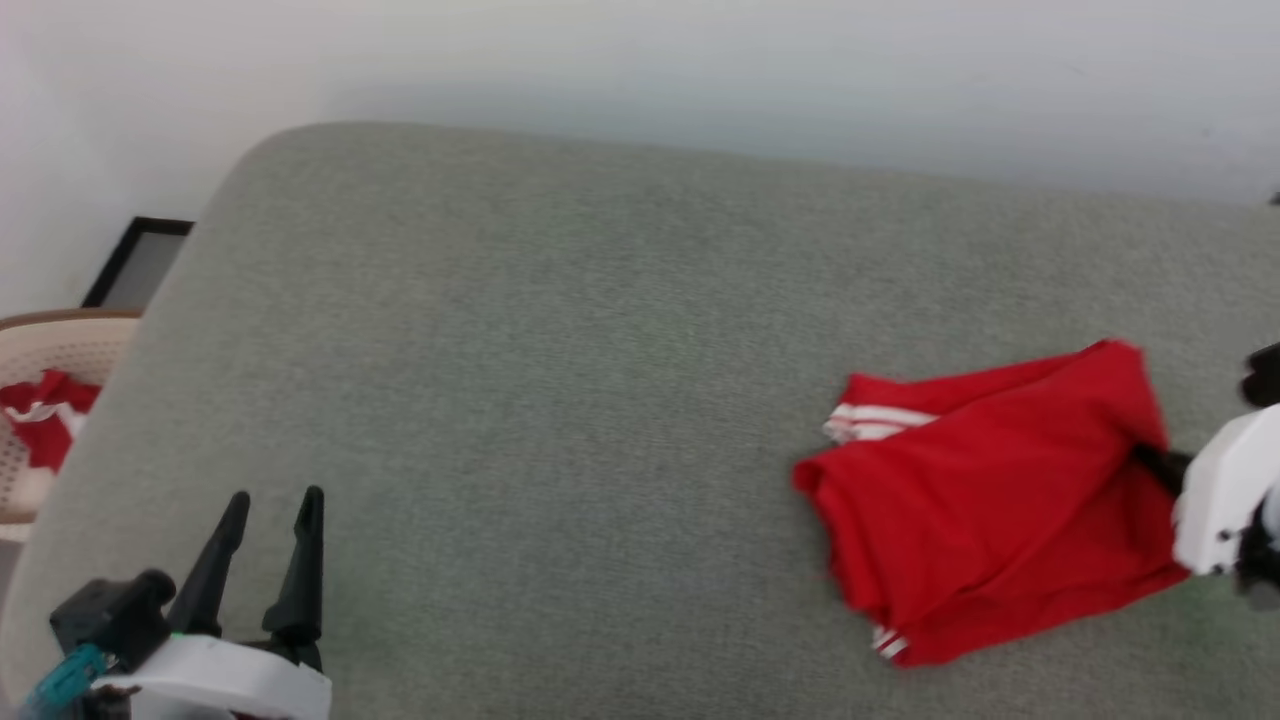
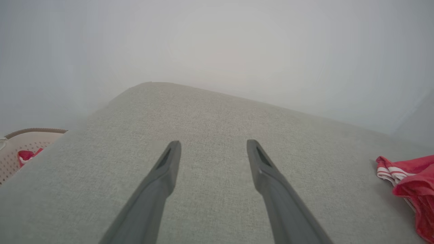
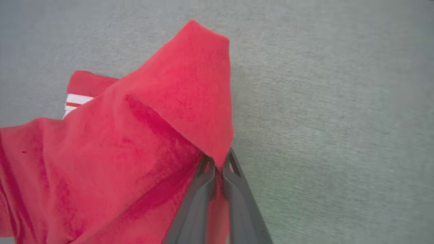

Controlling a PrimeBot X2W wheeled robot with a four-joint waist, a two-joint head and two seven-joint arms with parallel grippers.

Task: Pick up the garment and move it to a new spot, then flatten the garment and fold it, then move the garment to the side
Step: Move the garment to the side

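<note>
The garment is a folded red bundle with white-striped trim, lying at the right of the grey cushion; its lettering is hidden. Its trim edge also reaches into the left wrist view as the garment at the far right. My right gripper comes in from the right edge, and its fingers are shut on the garment at its right edge, cloth draping over the tips. My left gripper stands open at the lower left, far from the cloth, with nothing between its fingers.
The grey cushioned surface stretches wide between the two arms and ends at a pale wall behind. A beige perforated basket with another red-and-white cloth in it sits off the left edge, beside a dark frame on the floor.
</note>
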